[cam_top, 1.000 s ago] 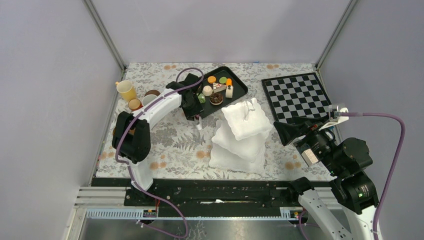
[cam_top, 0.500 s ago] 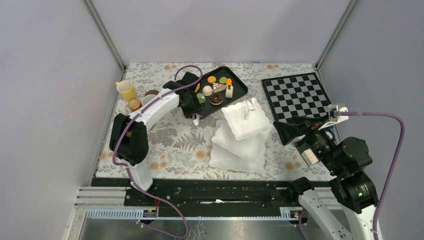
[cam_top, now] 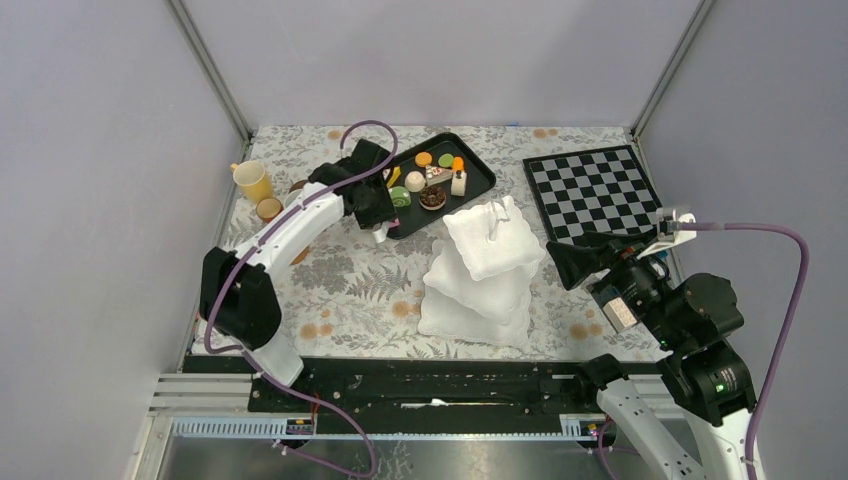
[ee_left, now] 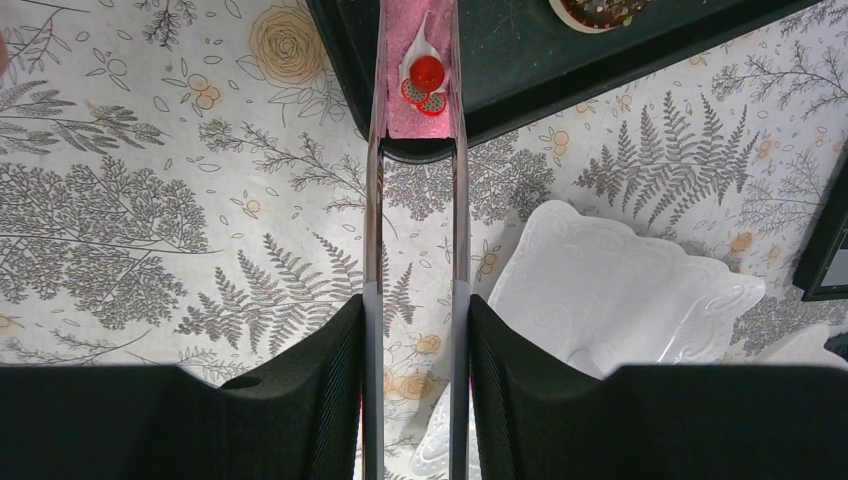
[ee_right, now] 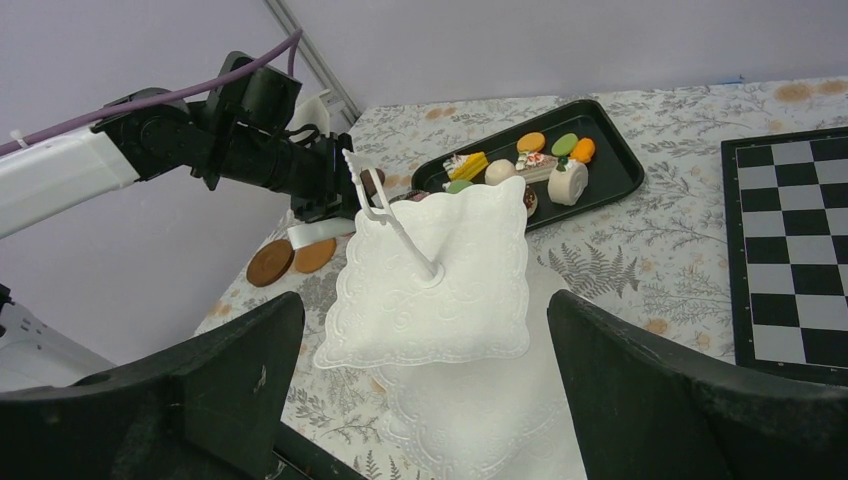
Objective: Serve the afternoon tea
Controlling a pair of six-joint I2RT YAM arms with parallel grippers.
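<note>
My left gripper [cam_top: 375, 215] is shut on the silver tongs [ee_left: 373, 220], whose two arms run out between my fingers [ee_left: 320, 400]. The tong tips clasp a pink cake with a red cherry [ee_left: 420, 95] over the near corner of the black tray [ee_left: 520, 60]. Several more toy cakes and macarons [cam_top: 432, 178] lie on that tray [cam_top: 478, 180]. The white three-tier stand [cam_top: 488, 255] stands mid-table, bare, and also shows in the right wrist view [ee_right: 440, 280]. My right gripper [cam_top: 565, 265] is open and empty, to the right of the stand.
A yellow cup [cam_top: 252, 180], other small cups and brown saucers [ee_right: 270, 262] sit at the far left, behind my left arm. A chessboard [cam_top: 592, 190] lies at the far right. Metal frame posts and grey walls close in the table.
My left arm has swung left and a little farther back, carrying the tongs along the tray's near-left edge. The right arm has not moved.
</note>
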